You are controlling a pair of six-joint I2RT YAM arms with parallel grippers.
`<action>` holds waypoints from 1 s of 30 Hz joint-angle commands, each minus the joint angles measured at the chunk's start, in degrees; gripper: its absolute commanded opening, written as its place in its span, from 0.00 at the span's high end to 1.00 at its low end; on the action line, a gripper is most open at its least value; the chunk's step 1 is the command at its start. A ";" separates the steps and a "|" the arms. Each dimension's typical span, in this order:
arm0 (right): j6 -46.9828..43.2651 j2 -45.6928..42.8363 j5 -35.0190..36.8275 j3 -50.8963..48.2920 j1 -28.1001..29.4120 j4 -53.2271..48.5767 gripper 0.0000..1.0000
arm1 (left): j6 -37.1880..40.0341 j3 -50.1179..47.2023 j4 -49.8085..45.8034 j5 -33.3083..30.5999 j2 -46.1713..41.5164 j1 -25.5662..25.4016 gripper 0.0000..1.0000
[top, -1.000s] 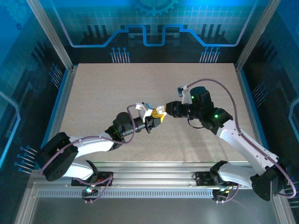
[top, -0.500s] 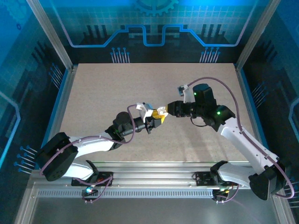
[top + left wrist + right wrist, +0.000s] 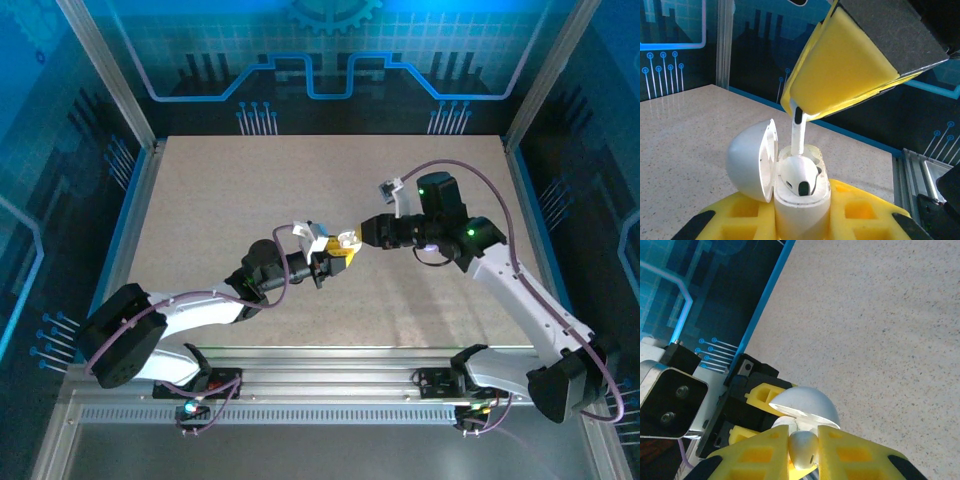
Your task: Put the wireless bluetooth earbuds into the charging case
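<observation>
Nearest the arm bases, we see the left tool (image 3: 334, 257) with its yellow foam fingers (image 3: 860, 215) pressed on the small round white plastic charging case (image 3: 801, 212). It holds the case upright over the speckled beige desk (image 3: 220, 190), the domed lid (image 3: 747, 162) swung open. A tiny white earbud (image 3: 798, 136) stands with its stem over the case's well, where a rounded white body with a dark spot sits; we cannot tell if they are one piece. Just above, the right tool (image 3: 349, 240) pinches the earbud's rounded head between yellow pads. Beyond, blue-lit panels (image 3: 320, 60) wall the desk.
</observation>
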 commanded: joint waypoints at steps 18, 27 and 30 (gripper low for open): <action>-5.87 0.52 -4.72 1.40 -2.28 -3.13 0.80 | 0.02 1.98 4.46 3.15 -1.11 -0.40 0.83; -8.37 0.71 -7.00 0.90 -2.27 -3.34 0.80 | -0.34 2.07 5.44 3.80 -1.10 -0.47 0.83; -10.21 0.99 -8.01 1.27 -2.45 -4.48 0.81 | -0.53 2.06 5.68 4.32 -1.22 -0.41 0.83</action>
